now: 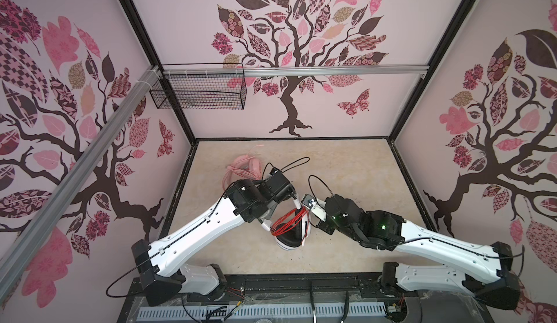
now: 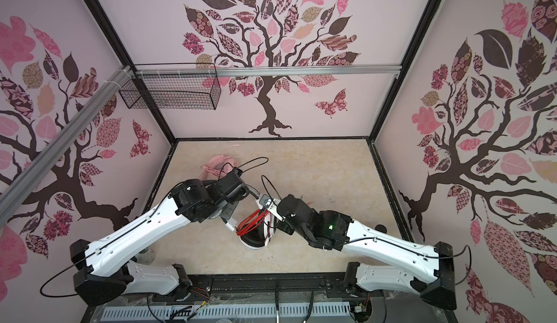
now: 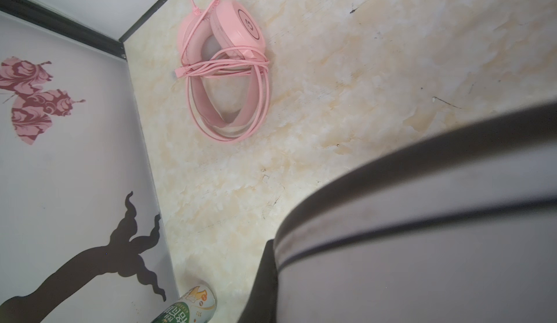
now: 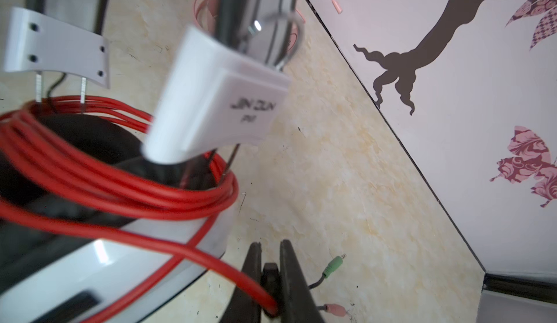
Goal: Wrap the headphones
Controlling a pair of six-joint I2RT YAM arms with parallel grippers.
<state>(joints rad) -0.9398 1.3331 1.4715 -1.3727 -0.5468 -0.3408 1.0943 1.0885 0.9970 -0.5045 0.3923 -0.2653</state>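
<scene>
The table [image 1: 346,167] lies open far right; pink headset [image 1: 239,167] blocks far left.

1. Over my tabletop [image 1: 346,185] my left gripper holds the near headset [image 1: 289,241] just toward 6 o'clock of centre, with its cable [image 1: 286,223] looped around it.
2. The far headset [image 1: 239,161] lies at 10 o'clock, behind it and well apart.
3. Two plugs [image 4: 333,265] stick out from my right gripper beside the near headset.
4. A wire basket [image 1: 199,95] hangs from the back rail [image 1: 331,70], at 11 o'clock.
5. A can [image 3: 188,306] sits just beside the left wall [image 3: 75,185].
</scene>
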